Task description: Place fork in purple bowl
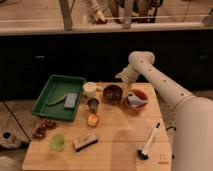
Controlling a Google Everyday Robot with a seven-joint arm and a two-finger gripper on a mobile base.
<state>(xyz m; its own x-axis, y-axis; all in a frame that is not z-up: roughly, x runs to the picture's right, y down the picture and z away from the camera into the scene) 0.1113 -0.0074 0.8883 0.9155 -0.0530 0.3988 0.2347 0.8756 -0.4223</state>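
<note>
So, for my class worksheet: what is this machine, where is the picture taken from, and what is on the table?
The white jointed tube from the right is a robot arm. Its gripper, a two-finger hand, hangs by the dark bowl at the back of the wooden table. One camera looks down from the near side. On the table: a green tray, a white cup, a metal cup, a red bowl with something pale inside, an orange fruit, a green cup, and a long white-handled brush. Whether the gripper holds anything cannot be seen.
</note>
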